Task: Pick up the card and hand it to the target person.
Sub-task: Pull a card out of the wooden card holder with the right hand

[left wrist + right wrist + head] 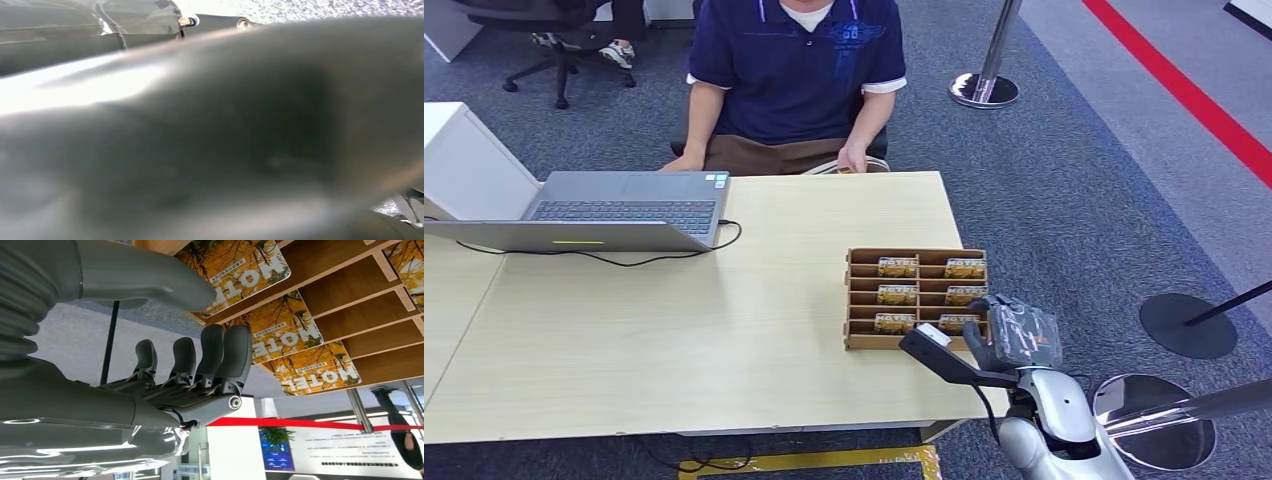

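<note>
the robot's right hand [1016, 335] is hanging just over the near right corner of the wooden card tray [856, 300], which is sitting on the right part of the counter [724, 340]. in the right wrist view the fingers [220, 360] are curling a little and the thumb [145, 282] is sticking out apart from them, so the hand is wide and holding nothing. the thumb is lying across the edge of one card [240, 267].

the cards [898, 267] are leaning upright in the tray's slots, in two rows side by side. each one is yellow and brown with the word hotel on it. the card nearest the hand [957, 322] is resting in its slot.

the left wrist view is too blurry, so nobody can tell how the left hand is doing.

a person in a dark blue shirt [796, 60] is sitting at the far side of the counter, with one hand [854, 158] resting on its edge. a grey laptop [629, 208] is lying open on the left part of the counter, with a black cable [614, 260] curling by it.
</note>
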